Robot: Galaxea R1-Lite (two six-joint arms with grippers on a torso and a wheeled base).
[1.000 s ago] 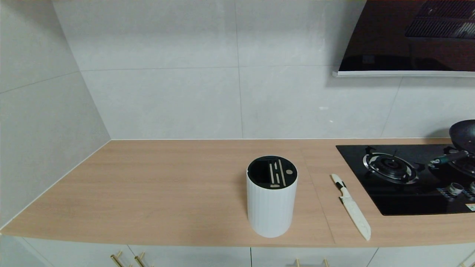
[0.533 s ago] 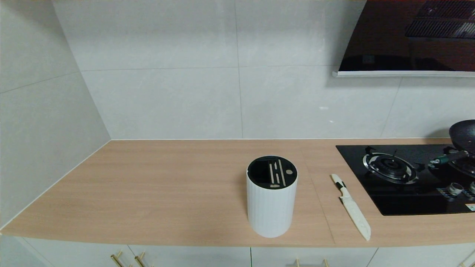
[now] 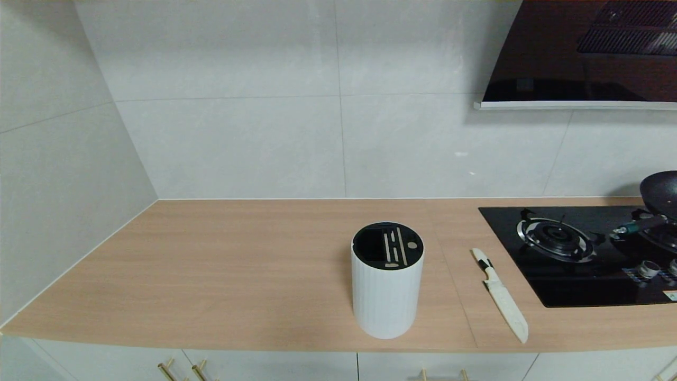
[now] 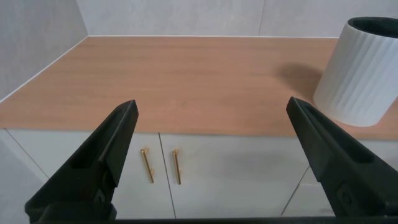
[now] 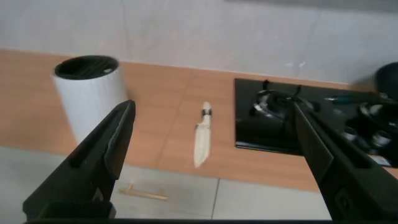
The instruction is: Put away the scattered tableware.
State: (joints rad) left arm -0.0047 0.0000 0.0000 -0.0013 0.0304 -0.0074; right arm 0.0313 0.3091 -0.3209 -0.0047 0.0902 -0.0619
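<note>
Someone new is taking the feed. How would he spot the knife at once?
On the wooden counter, look between the black gas hob on the right and the white ribbed holder. The knife lies flat there near the front edge, handle toward the wall. It is the only slim, loose thing: pale blade, pale handle with a dark band.

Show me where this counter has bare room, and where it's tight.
Widest bare stretch: countertop from the left wall to the white holder. Also free behind the holder, to the back wall. Tight: the strip between holder and hob, where the knife lies.
</note>
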